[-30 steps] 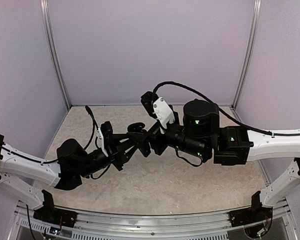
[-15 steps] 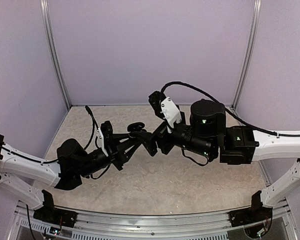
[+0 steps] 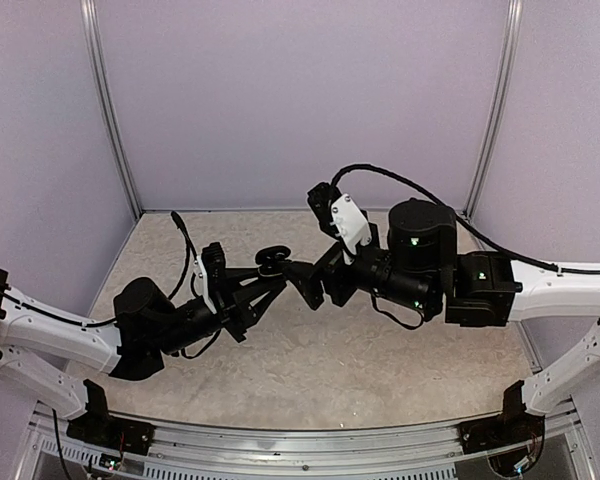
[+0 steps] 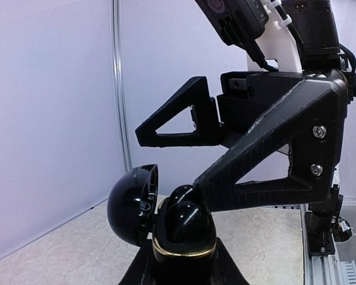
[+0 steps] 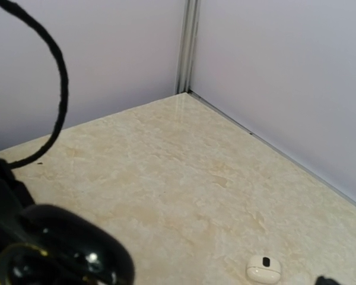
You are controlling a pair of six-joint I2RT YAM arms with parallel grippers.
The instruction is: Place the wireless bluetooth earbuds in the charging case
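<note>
Left jaws are clenched on the case, held up over the middle of the desk with its lid flipped open and a glossy black bud sitting in it. Right jaws, spread with nothing in them, have backed off rightward this last second, lower tip still at the bud, so I'd guess that one's seated. A white bud waits on the desk not far from a wall, tighter there, loads of room mid-desk.
</note>
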